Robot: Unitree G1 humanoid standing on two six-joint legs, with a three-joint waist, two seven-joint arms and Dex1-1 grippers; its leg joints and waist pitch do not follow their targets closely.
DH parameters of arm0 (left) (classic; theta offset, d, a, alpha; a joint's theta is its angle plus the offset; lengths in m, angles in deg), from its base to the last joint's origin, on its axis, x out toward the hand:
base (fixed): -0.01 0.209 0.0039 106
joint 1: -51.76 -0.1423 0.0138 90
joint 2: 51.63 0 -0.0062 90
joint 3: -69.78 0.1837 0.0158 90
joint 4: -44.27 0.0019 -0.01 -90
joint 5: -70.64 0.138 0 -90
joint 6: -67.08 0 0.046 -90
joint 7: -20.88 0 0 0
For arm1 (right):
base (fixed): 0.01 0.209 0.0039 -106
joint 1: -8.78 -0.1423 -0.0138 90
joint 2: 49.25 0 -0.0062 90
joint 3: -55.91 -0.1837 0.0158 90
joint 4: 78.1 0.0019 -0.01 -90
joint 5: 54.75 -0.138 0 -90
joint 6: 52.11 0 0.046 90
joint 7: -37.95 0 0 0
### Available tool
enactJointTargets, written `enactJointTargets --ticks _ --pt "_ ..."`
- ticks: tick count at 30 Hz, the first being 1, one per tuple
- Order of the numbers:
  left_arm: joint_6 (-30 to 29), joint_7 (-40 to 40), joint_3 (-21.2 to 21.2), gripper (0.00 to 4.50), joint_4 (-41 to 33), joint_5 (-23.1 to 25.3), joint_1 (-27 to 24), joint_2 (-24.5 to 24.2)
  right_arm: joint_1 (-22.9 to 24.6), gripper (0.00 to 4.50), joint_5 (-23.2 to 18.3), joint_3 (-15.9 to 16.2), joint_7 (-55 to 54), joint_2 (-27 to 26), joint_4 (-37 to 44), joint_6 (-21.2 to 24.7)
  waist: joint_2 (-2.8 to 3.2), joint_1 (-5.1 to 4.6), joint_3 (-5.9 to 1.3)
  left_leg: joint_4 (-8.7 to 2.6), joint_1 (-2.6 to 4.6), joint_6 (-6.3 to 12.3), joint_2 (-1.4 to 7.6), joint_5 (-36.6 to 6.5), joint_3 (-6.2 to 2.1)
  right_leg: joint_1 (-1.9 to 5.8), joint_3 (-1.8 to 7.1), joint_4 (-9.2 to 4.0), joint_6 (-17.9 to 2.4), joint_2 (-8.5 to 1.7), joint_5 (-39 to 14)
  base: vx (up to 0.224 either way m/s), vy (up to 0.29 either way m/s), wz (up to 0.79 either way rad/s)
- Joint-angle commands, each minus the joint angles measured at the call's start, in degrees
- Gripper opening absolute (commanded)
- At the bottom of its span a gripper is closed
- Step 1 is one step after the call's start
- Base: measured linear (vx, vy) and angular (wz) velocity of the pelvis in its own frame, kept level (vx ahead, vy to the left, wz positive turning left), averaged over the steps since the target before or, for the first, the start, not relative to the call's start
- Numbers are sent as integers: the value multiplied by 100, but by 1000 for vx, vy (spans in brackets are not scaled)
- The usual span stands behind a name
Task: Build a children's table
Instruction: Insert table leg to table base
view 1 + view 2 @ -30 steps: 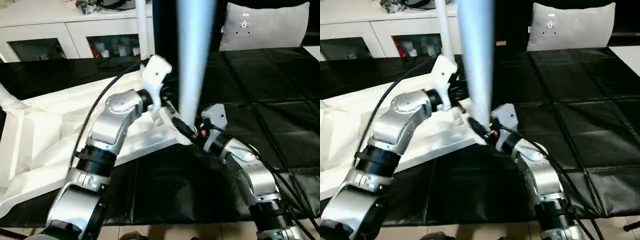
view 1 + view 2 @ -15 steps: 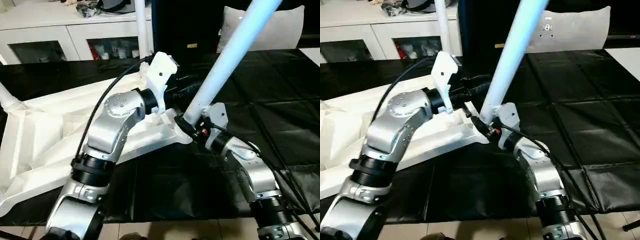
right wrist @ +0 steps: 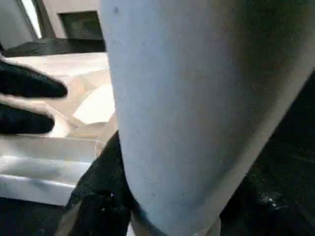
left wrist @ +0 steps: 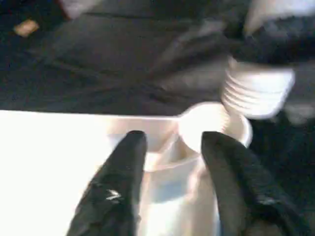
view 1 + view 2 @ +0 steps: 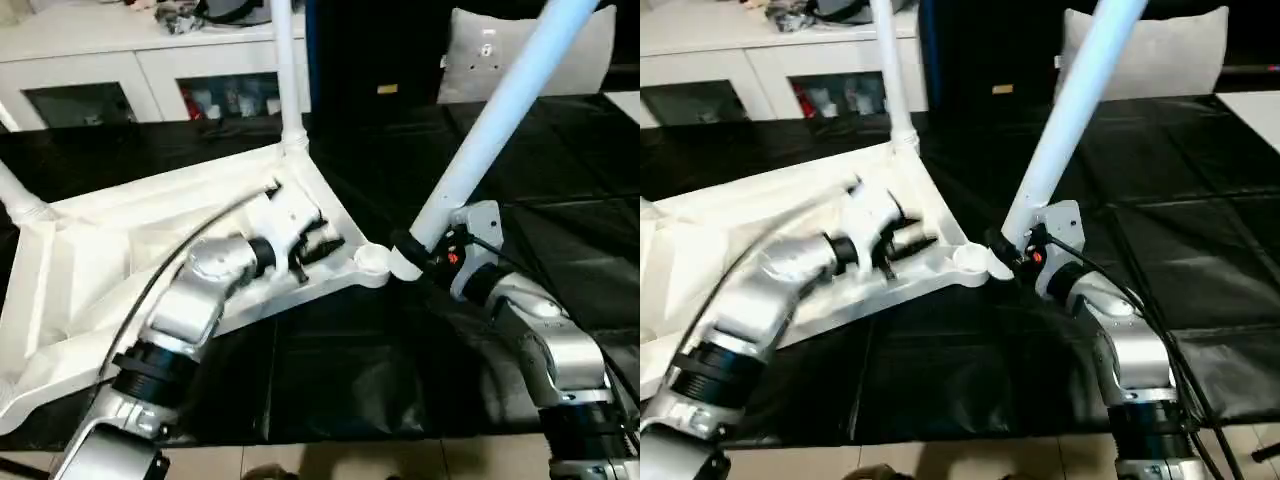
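The tabletop (image 5: 90, 260) lies upside down on the black mat (image 5: 560, 200), ribbed underside up, near corner pointing toward the robot's right arm. Two legs are already standing in it: the far leg (image 5: 285, 70) upright at the back corner, and the side leg (image 5: 15, 195) at the corner on the robot's left, leaning outward. Here's the left claw (image 5: 333, 240), low over the underside just short of the near corner socket (image 5: 371, 258). Its two black fingers (image 4: 123, 172) are spread apart with nothing between them, and the wrist view looks straight past them at that open round socket. Over on the other side, the right claw (image 5: 408, 250) is clamped round the third leg (image 5: 490, 120), right down at its lower end. That leg is tilted, slanting up and away toward the grey cushion (image 5: 530, 50) at the back. Its ridged bottom end (image 4: 256, 91) sits just beside the socket, close to the rim, not seated in the hole. A white cabinet (image 5: 140, 70) runs along behind the mat.
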Motion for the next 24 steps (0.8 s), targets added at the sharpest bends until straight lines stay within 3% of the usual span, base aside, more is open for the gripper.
enactJointTargets --ticks 1,4,8,15,16,19,20,22,23,24 --pt "145 -127 76 231 312 108 -50 -79 106 190 -43 5 -85 38 49 306 -114 4 -374 -415 30 654 569 -63 -287 373 508 -493 -455 -659 -1036 0 0 0" --pt "374 -162 169 231 663 275 -61 -136 132 190 -161 -20 -97 -5 125 447 -100 -2 -383 -418 40 574 567 -94 -295 376 507 -509 -368 -658 -1133 0 0 0" --pt "483 -279 234 231 885 298 -59 -211 210 190 -191 -9 -107 -42 215 525 -107 0 -400 -412 33 604 597 19 -302 370 517 -448 -516 -689 -710 0 0 0" --pt "606 -458 257 231 1146 267 15 -242 205 190 -172 -30 -182 -49 243 725 -111 -1 -391 -414 24 582 576 -17 -292 378 510 -470 -483 -685 -841 0 0 0" --pt "609 -474 258 201 1171 264 19 -240 198 190 -166 -32 -190 -45 230 742 -109 1 -390 -414 26 573 566 -36 -288 382 508 -484 -451 -686 -928 0 0 0" --pt "538 -650 209 191 1209 138 20 -187 152 190 -147 -30 -165 46 160 744 -107 7 -399 -411 38 568 581 24 -293 373 507 -476 -414 -685 -926 0 0 0" --pt "489 -685 189 191 1179 91 11 -174 149 190 -143 -24 -143 66 162 733 -111 10 -405 -410 44 569 597 53 -297 374 512 -459 -442 -691 -848 0 0 0" --pt "403 -743 192 149 1114 49 -1 -163 140 190 -126 -25 -131 111 169 732 -113 12 -407 -410 37 583 604 79 -297 374 517 -437 -515 -698 -734 0 0 0" --pt "390 -759 216 149 1116 66 -1 -166 136 190 -108 -20 -128 132 167 729 -140 7 -404 -407 32 603 595 92 -290 375 519 -438 -537 -699 -701 0 0 0" --pt "386 -748 250 149 1147 106 -5 -160 130 190 -86 -13 -123 152 157 716 -130 12 -404 -405 29 607 591 97 -289 381 518 -432 -551 -704 -703 0 0 0"
